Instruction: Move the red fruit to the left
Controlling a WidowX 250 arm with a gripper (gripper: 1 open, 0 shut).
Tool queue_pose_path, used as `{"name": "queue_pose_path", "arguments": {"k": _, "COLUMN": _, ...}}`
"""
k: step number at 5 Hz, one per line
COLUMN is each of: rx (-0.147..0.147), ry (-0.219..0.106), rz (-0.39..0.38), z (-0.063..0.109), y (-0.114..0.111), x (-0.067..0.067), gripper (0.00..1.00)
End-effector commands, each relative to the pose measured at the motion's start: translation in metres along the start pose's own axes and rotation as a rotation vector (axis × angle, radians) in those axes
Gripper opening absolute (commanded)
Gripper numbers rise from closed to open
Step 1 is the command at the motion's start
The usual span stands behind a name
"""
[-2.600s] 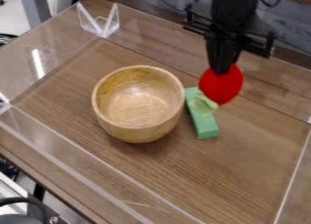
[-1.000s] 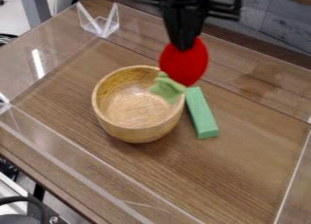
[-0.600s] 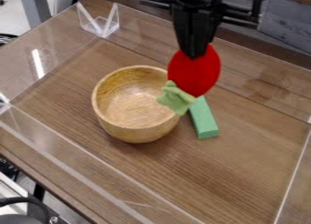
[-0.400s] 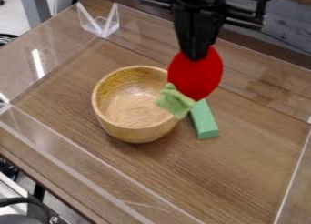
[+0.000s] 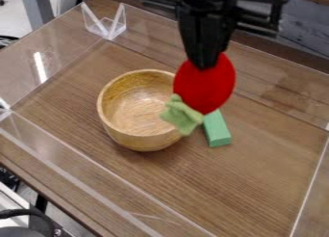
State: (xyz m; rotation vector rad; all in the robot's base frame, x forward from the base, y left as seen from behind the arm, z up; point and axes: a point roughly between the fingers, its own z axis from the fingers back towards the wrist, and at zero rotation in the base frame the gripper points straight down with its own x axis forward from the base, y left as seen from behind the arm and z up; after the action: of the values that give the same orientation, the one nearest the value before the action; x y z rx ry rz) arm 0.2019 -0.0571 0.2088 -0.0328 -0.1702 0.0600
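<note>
The red fruit, a bright red toy strawberry with a light green leafy cap hanging at its lower left, is lifted off the table. It hangs from my black gripper, which comes down from the top of the view and is shut on the fruit's upper end. The fruit hovers over the right rim of the wooden bowl and partly hides the green block behind and below it. The fingertips are visible in front of the fruit's upper end.
The bowl sits at the middle left of a wooden table enclosed by clear acrylic walls. A small clear stand is at the back left. Bare wood lies left of and in front of the bowl.
The fruit was carried left from over the green block to the bowl's right rim. In the last half second it looks larger, closer to the camera.
</note>
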Motion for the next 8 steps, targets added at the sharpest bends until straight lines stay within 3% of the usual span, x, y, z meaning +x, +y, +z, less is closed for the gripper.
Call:
{"name": "queue_pose_path", "arguments": {"k": 1, "rx": -0.006, "ry": -0.016, "rz": 0.022, "z": 0.002, "y": -0.002, "x": -0.004, "gripper": 0.0}}
{"name": "queue_pose_path", "arguments": {"k": 2, "rx": 0.004, "ry": -0.029, "rz": 0.082, "z": 0.013, "y": 0.021, "x": -0.001, "gripper": 0.0}}
{"name": "queue_pose_path", "arguments": {"k": 3, "rx": 0.025, "ry": -0.03, "rz": 0.179, "z": 0.018, "y": 0.06, "x": 0.0, "gripper": 0.0}}
{"name": "queue_pose_path", "arguments": {"k": 4, "rx": 0.047, "ry": -0.026, "rz": 0.277, "z": 0.016, "y": 0.083, "x": -0.004, "gripper": 0.0}}
{"name": "queue_pose_path", "arguments": {"k": 5, "rx": 0.066, "ry": -0.007, "rz": 0.324, "z": 0.003, "y": 0.088, "x": -0.009, "gripper": 0.0}}
{"name": "queue_pose_path", "arguments": {"k": 6, "rx": 0.077, "ry": 0.004, "rz": 0.345, "z": -0.009, "y": 0.078, "x": -0.012, "gripper": 0.0}}
{"name": "queue_pose_path", "arguments": {"k": 8, "rx": 0.083, "ry": 0.019, "rz": 0.319, "z": -0.035, "y": 0.098, "x": -0.003, "gripper": 0.0}}
